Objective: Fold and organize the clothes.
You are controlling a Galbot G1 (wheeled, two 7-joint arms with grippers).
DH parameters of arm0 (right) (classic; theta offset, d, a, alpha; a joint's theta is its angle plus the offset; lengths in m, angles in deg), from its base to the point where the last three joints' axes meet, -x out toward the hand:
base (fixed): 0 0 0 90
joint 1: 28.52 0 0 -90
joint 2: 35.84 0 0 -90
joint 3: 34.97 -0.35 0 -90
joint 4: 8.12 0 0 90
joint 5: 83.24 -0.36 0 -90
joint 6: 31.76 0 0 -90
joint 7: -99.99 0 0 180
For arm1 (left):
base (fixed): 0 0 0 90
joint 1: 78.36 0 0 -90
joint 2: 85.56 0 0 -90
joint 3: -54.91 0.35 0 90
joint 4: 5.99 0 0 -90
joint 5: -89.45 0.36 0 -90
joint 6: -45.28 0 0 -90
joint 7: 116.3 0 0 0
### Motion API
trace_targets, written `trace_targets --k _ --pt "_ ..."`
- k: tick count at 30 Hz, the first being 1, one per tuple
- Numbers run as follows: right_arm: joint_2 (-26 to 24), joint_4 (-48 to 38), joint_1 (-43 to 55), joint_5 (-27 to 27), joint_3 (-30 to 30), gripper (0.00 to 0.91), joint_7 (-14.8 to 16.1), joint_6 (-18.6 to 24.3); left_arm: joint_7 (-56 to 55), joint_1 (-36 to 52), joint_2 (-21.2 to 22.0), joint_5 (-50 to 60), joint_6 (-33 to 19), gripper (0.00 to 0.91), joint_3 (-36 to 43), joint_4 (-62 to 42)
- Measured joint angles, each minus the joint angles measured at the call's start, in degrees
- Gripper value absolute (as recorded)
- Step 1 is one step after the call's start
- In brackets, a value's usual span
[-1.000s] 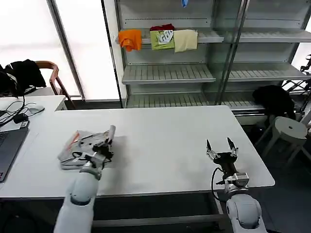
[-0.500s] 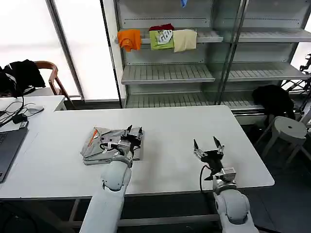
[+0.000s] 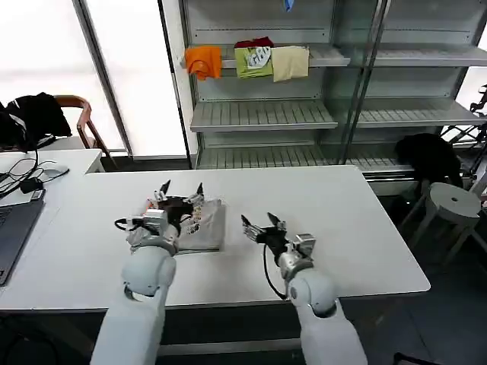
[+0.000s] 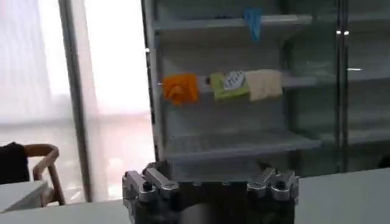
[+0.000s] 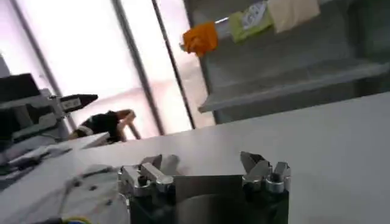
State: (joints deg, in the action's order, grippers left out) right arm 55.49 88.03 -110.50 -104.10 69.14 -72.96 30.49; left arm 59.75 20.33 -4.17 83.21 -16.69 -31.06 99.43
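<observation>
A folded light grey shirt (image 3: 204,226) lies on the white table (image 3: 342,190), left of centre, with an orange stripe showing at its left end. My left gripper (image 3: 182,190) hovers over the shirt's back edge, open, fingers pointing up and away; in the left wrist view the left gripper (image 4: 210,182) faces the shelves with nothing between its fingers. Just to the right of the shirt, my right gripper (image 3: 262,223) stands open and empty above the table. In the right wrist view the right gripper (image 5: 204,167) looks across the tabletop, with grey cloth (image 5: 85,189) low at one side.
Behind the table stands a metal shelf unit (image 3: 262,114) holding orange (image 3: 204,61), green (image 3: 255,61) and cream (image 3: 291,62) folded garments. A laptop (image 3: 15,228) and cables sit on the left table. A chair with a black garment (image 3: 38,114) and a stool (image 3: 453,201) flank the table.
The shirt has slid right across the table with my left gripper, which now stands open above it. My right gripper has travelled left, close to the shirt's right edge.
</observation>
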Motion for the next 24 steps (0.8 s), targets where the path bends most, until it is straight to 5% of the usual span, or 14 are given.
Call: trace_targets --k 6,10,14,24 --pt "0.8 -4.6 2.7 -3.4 3.3 0.846 -0.7 -2.3 0.6 -3.2 -2.3 -3.6 -0.6 0.907 -6.2 1.0" --pt "0.8 -6.8 3.9 -4.8 4.8 0.202 -1.4 -3.3 0.7 -5.2 -3.0 -5.6 -0.7 0.907 -9.5 1.1" --pt "0.9 -8.5 5.0 -5.7 6.0 0.0 -2.5 -4.0 0.7 -6.8 -3.5 -7.5 -0.6 0.907 -12.5 1.1" --pt "0.9 -10.9 6.6 -6.1 8.0 0.0 -5.9 -5.0 0.3 -8.3 -4.5 -11.2 0.6 0.907 -17.4 1.5"
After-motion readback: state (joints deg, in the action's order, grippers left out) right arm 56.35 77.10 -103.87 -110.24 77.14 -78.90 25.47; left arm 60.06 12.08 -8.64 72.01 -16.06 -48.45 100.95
